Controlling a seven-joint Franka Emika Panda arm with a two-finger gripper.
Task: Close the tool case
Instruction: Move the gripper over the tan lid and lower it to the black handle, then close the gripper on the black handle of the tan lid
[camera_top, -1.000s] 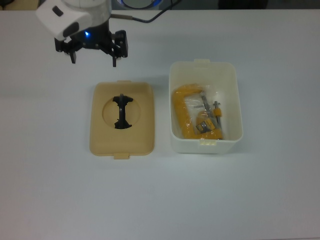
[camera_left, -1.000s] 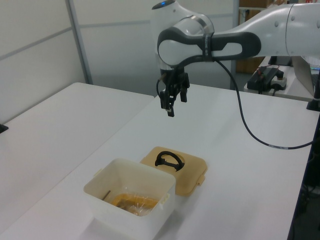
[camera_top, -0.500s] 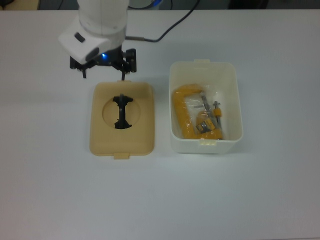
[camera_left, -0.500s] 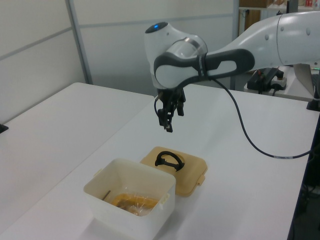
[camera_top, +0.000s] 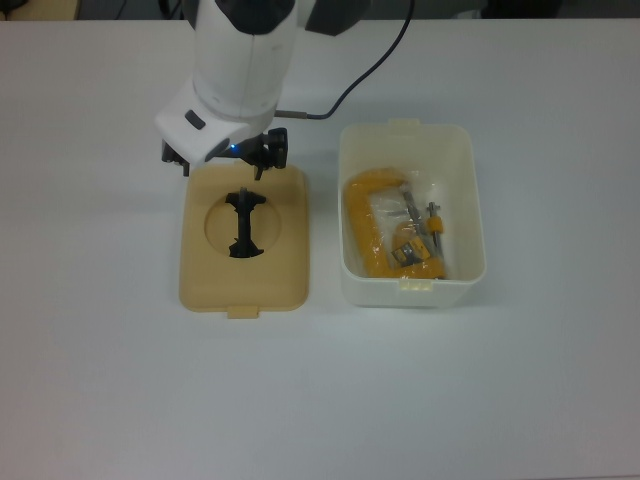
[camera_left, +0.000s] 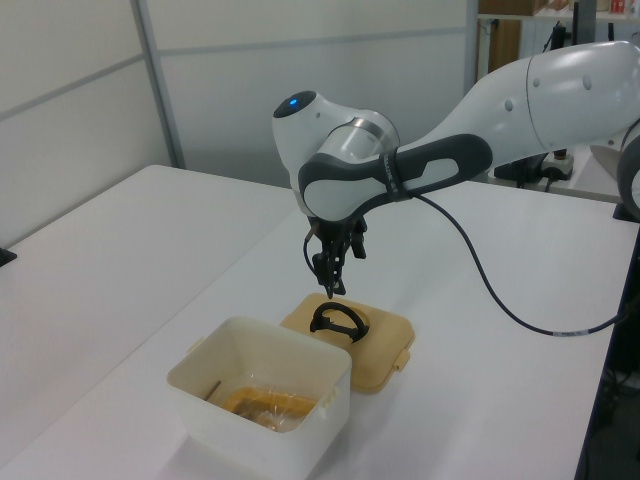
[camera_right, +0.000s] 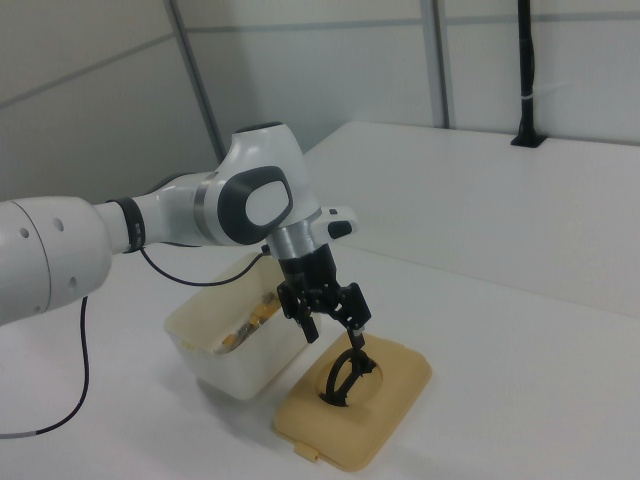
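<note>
Now | tool case (camera_top: 410, 290) white, uncovered | tan lid (camera_top: 244, 290) beside | pincer (camera_right: 334, 327) apart

1 overhead, 2 opposing oblique side views

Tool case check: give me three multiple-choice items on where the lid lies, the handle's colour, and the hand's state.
1. In the top view, the tan rounded-rectangle plastic lid lies:
A. on the tub
B. on the table at the tub's left
C. in the hand

2. The lid's handle is:
A. black
B. red
C. white

3. The robot's hand is:
A. shut on the handle
B. open above the lid
C. inside the tub

Key: 1 B, the lid lies flat beside the white rectangular plastic tub. 2 A, the handle shows black in the round recess. 3 B, the hand has spread fingers above the lid, gripping nothing.
</note>
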